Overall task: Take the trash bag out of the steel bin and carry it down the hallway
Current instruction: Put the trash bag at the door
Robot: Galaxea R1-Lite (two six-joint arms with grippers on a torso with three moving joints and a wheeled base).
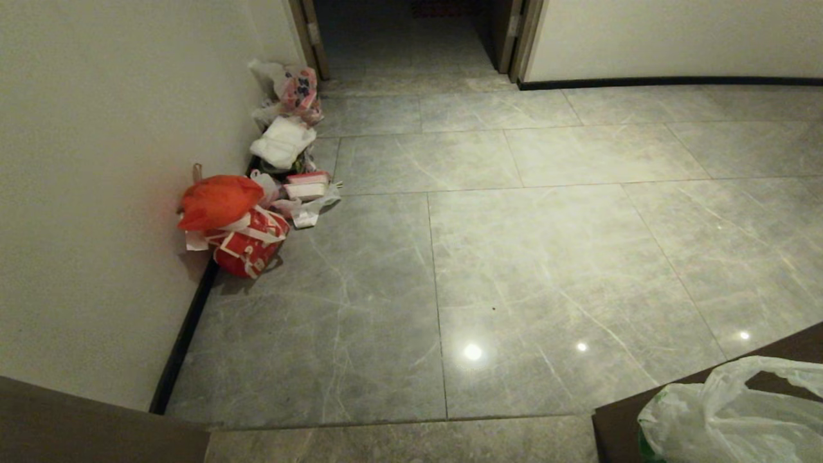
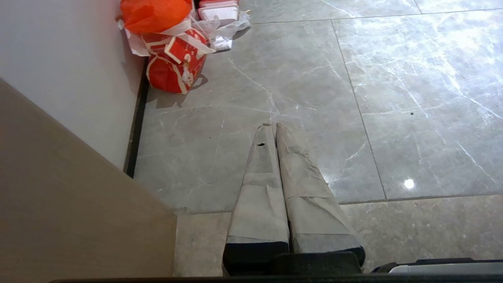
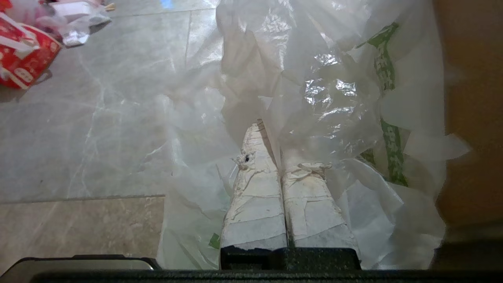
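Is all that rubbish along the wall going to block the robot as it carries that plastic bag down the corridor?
Probably not. The right hand is shut on the trash bag, and the hallway ahead is bare tile up to the dark doorway. The rubbish pile hugs the left wall, beside the way rather than across it.

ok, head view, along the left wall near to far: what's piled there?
Red printed bag topped by orange bag → white takeaway boxes → folded white bag → pink patterned bag → dark doorway.
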